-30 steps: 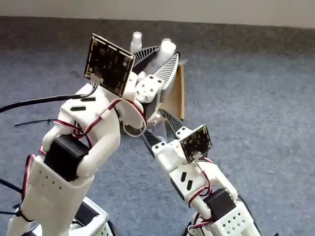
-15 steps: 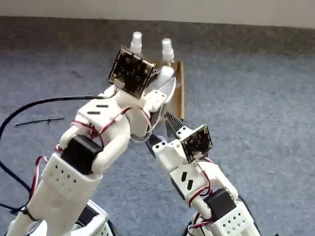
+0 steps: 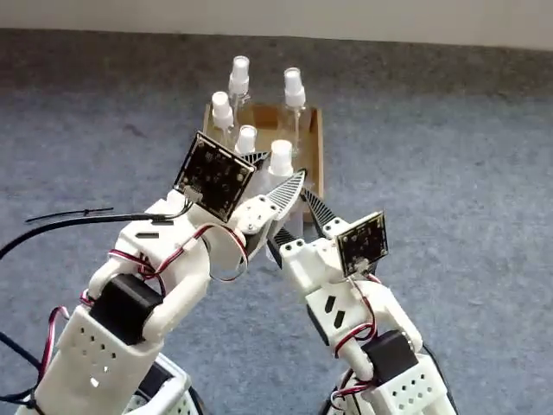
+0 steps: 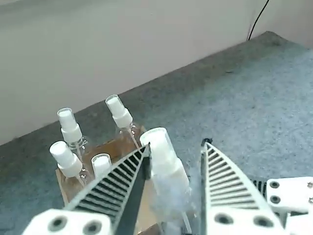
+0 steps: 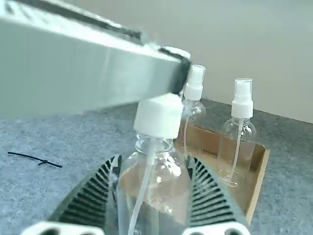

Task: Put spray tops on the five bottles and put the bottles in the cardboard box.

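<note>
Moved: left arm has lowered its wrist from over the cardboard box since a second ago, uncovering the bottles there. The right arm has edged toward 1 o'clock.
Fifth bottle: clear and round-shouldered, with a thin dip tube inside. It stands upright, lifted between the two arms at the box's 6 o'clock edge.
Spray top: white, seated on the fifth bottle's neck.
Left jaws: narrowly parted around the spray top. One jaw touches it and the other stands just beside it with a gap.
Right jaws: closed on the fifth bottle's clear body, below the shoulder.
Box: brown, open-topped, at 12 o'clock from both arms.
Box contents: four clear bottles, upright, each with a white spray top.
First bottle: at the box's 9 o'clock side.
Second bottle: at 11 o'clock.
Third bottle: nearer the middle, its base hidden by the left arm.
Fourth bottle: at 1 o'clock.
Box floor: brown cardboard shows from 3 to 5 o'clock, beside the fourth bottle.
Table: grey carpeted surface, running from the box's 3 o'clock wall to the view's edge.
Cable tie: thin and black, lying on the table at 9 o'clock, well apart from the box.
Far edge: a pale wall borders the table at 12 o'clock.
</note>
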